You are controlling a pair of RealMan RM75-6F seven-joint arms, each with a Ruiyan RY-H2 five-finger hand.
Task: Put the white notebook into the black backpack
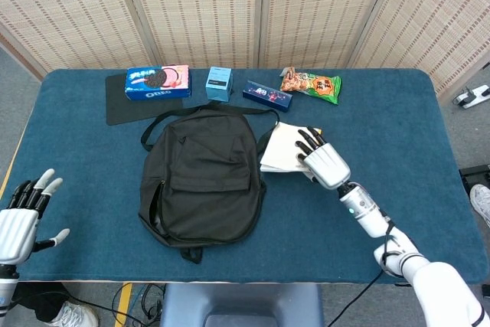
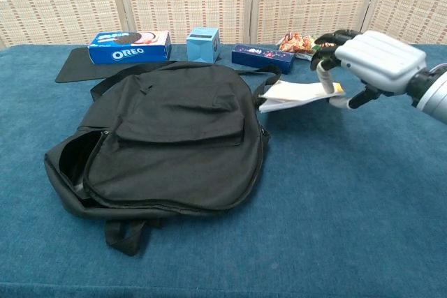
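Note:
The black backpack lies flat mid-table, its side zipper gaping at the left. My right hand grips the white notebook by its right edge and holds it lifted off the cloth, just right of the bag's top. The notebook's left end hangs close to the bag's strap. My left hand hovers with fingers spread off the table's front-left corner, holding nothing; the chest view does not show it.
Along the far edge sit an Oreo box on a black mat, a light blue box, a dark blue box and a snack bag. Blue cloth covers the table.

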